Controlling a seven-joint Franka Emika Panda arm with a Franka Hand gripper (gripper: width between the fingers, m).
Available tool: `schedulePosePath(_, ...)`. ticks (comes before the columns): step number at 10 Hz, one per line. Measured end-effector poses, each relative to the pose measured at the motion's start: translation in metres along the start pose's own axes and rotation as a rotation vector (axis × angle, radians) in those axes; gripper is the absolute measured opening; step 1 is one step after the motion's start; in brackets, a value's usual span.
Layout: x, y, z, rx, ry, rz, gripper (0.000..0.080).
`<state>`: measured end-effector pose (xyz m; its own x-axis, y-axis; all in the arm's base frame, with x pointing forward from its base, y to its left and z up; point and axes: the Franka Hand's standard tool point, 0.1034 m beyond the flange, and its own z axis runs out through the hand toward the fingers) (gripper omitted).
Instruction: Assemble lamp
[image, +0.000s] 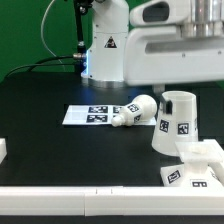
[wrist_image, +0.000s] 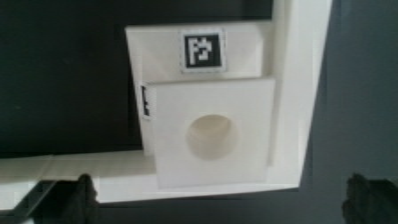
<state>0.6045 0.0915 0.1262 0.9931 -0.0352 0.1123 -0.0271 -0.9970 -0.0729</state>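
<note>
The lamp base (image: 196, 166) is a stepped white square block with tags, at the front of the exterior view's right. In the wrist view the base (wrist_image: 178, 110) lies below the camera, showing its round socket hole (wrist_image: 214, 138) and one tag (wrist_image: 206, 50). The tapered shade (image: 177, 122) stands just behind the base. The bulb (image: 133, 110) lies on its side to the exterior view's left of the shade. My gripper (wrist_image: 217, 205) is open and empty above the base, its dark fingertips (wrist_image: 63, 200) spread wide. In the exterior view one of its fingertips shows.
The marker board (image: 90, 115) lies flat beside the bulb. White strips edge the black table at the front (image: 80, 205) and beside the base (wrist_image: 306, 90). The robot's pedestal (image: 105, 45) stands at the back. The arm's white body (image: 170, 45) hangs over the right side.
</note>
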Motion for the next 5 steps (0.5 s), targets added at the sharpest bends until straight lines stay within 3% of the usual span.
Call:
schedulePosePath(1,-0.0023,0.0041,-0.0058,0.006,-0.024,0.046,0.0699)
schedulePosePath(5,-0.0025,0.0045,-0.0037,0.005,-0.025,0.045,0.0699)
